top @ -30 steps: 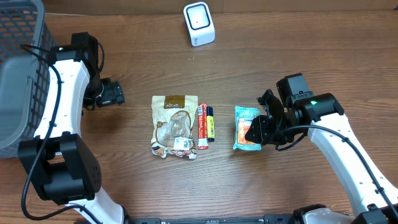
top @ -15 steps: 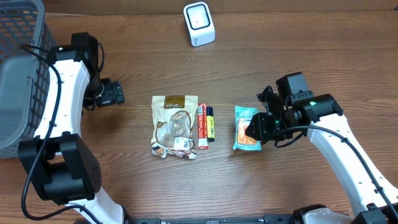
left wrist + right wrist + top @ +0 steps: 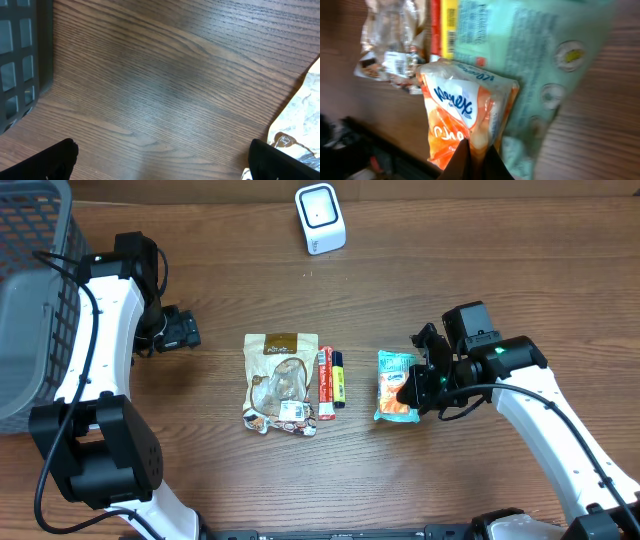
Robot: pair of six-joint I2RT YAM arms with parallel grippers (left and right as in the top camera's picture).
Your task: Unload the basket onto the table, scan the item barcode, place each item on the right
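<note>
The desk (image 3: 150, 90) I'm working over is brown wood, matt, with a fine streaky grain. The tissue pack (image 3: 465, 115) is wrapped in glossy, wrinkled plastic film. The mint wrapper (image 3: 535, 55) looks duller and smoother. The bag (image 3: 281, 380) is crinkly clear plastic. The basket (image 3: 30, 240) is grey matt plastic, and the scanner (image 3: 320, 218) is smooth white plastic.
</note>
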